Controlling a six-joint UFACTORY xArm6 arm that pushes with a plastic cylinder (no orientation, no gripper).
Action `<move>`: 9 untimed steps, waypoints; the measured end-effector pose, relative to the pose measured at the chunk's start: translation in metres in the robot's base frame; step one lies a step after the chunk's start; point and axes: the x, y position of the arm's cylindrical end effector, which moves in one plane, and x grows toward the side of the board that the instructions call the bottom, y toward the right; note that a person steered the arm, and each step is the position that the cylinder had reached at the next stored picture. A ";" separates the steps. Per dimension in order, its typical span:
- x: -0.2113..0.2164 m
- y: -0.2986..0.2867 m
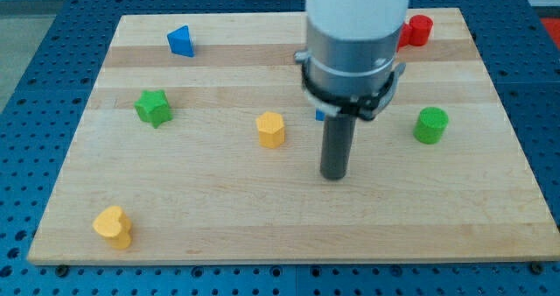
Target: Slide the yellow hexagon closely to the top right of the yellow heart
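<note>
The yellow hexagon (271, 129) sits near the middle of the wooden board (219, 208). The yellow heart (114, 226) lies near the board's bottom left corner, far from the hexagon. My tip (334, 175) rests on the board to the right of the hexagon and a little lower, with a clear gap between them. The arm's body hides the board area above the tip.
A green star (153, 108) is at the left, a blue triangle (180, 41) at the top left, a green cylinder (430, 125) at the right, a red block (418, 31) at the top right. A blue block (320, 115) peeks out behind the arm.
</note>
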 end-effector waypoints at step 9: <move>-0.059 -0.158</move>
